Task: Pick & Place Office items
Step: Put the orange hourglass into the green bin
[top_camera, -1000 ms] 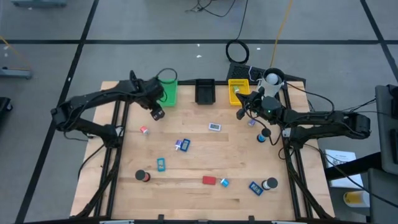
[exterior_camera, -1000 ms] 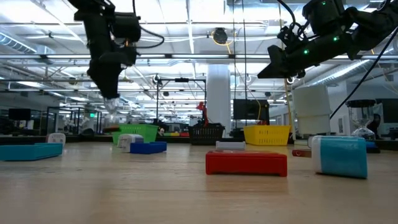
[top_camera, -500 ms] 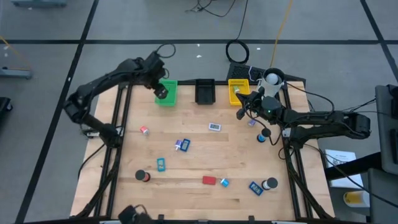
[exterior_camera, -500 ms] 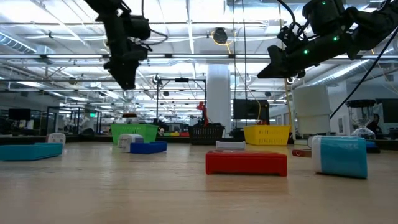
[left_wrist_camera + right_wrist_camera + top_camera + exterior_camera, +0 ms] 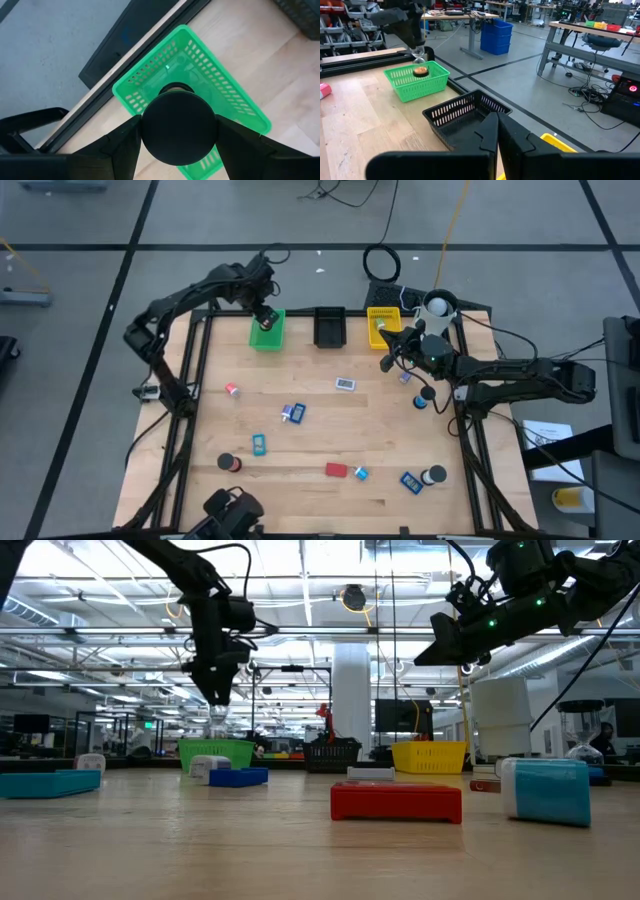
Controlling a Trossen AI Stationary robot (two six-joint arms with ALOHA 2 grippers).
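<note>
I see the left gripper point(image 5: 217, 710) upper left of frame, hanging just above the green tray point(image 5: 216, 752), a small sand timer between its fingers. Right gripper point(image 5: 428, 653) upper right, well above the yellow tray point(image 5: 430, 756). Red block point(image 5: 396, 802) center foreground, blue block point(image 5: 546, 791) at right.

The table point(image 5: 320, 430) is seen to be topped with pale, matt wood planks, the grain showing. The green tray point(image 5: 200, 75) is formed of glossy plastic lattice, as are the black tray point(image 5: 465, 117) and yellow tray point(image 5: 382, 325). A clear sand timer with smooth, matt black ends point(image 5: 179, 127) is seen. The red block point(image 5: 396, 802) looks smooth plastic.
</note>
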